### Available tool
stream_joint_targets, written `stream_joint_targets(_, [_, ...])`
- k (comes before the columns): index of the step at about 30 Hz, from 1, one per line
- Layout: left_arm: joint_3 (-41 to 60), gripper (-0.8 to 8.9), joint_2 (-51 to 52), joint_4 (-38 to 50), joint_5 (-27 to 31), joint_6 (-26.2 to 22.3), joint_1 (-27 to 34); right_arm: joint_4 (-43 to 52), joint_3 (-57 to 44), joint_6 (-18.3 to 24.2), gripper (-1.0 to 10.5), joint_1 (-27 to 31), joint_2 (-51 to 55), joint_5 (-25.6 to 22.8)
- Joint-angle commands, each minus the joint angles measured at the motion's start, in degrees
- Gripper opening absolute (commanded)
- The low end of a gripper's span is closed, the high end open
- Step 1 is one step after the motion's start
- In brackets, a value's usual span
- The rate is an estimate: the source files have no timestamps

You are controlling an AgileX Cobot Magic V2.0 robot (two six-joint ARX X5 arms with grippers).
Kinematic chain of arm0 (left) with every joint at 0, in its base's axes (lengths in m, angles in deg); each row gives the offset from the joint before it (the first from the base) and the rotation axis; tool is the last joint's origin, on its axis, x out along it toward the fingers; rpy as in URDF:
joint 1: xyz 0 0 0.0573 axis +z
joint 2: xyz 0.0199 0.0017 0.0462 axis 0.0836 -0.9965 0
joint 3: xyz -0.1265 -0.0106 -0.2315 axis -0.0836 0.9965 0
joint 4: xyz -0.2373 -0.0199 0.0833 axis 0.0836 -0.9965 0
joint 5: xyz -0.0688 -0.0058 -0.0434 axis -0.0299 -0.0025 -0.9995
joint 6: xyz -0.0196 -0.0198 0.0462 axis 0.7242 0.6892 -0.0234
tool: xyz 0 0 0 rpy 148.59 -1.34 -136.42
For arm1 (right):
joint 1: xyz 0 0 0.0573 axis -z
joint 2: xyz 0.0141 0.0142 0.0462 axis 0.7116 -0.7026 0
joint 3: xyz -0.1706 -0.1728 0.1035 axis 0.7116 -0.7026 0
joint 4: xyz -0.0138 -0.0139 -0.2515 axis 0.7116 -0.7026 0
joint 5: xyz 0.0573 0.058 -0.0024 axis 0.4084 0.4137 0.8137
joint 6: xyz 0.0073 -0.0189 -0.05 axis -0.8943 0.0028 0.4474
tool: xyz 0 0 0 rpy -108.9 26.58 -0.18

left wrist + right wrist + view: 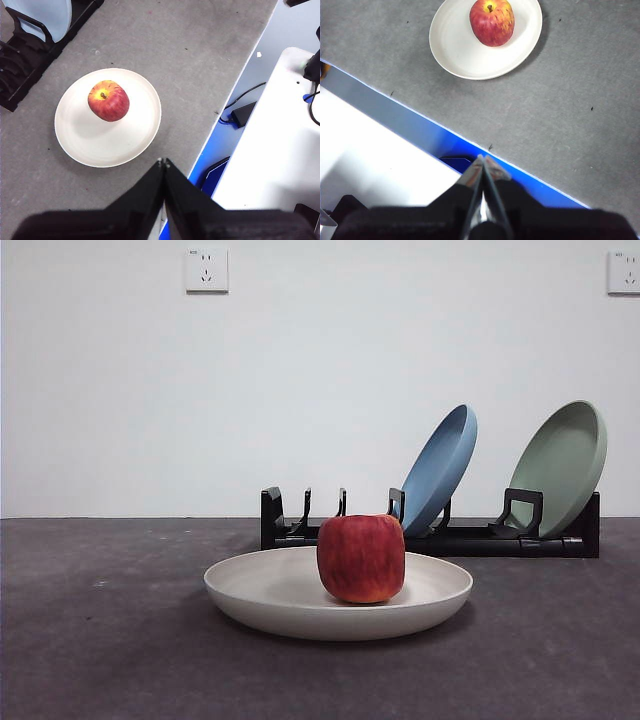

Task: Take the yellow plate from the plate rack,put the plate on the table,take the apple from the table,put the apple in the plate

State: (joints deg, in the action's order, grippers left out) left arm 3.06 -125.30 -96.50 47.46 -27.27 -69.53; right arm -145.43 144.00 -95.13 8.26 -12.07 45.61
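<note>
Already apple sat centre frame in yellow plate; firm, smooth, best held around middle. Left gripper and right gripper jaws together, empty.

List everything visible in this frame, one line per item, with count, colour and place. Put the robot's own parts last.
yellow plate: one, cream, flat on the table in front of the rack.
apple: one, red with yellow streaks, sitting in the yellow plate.
plate rack: one, black, on the table behind the yellow plate.
blue plate: one, leaning in the rack.
green plate: one, sage, leaning at the rack's end.
table: one, dark grey.
wall sockets: two, white, on the wall.
left pincer: black, shut, above the table edge.
right pincer: black, shut, above the table edge.
</note>
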Motion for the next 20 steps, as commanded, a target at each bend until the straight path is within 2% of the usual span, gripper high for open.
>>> stream_joint_targets(1, [0.42,-0.03,-0.02,0.02,0.20,0.37,0.07,0.26,-0.20,-0.33,0.0,-0.11,0.17,-0.11])
stream_joint_targets(10, [0.42,-0.03,-0.02,-0.07,0.13,0.15,-0.07,0.26,-0.20,-0.33,0.0,-0.11,0.17,-0.11])
stream_joint_targets(13, [0.42,-0.03,0.98,2.21,3.61,-3.58,1.40,0.26,-0.20,-0.33,0.0,-0.11,0.17,-0.11])
stream_joint_targets(17, [0.50,-0.03,3.72,13.22,3.85,-8.79,8.74,0.24,-0.20,-0.33,0.0,-0.11,0.17,-0.13])
stream_joint_targets(20, [0.61,-0.03,6.51,21.86,-2.40,-11.26,18.21,0.26,-0.20,-0.33,0.0,-0.11,0.17,-0.13])
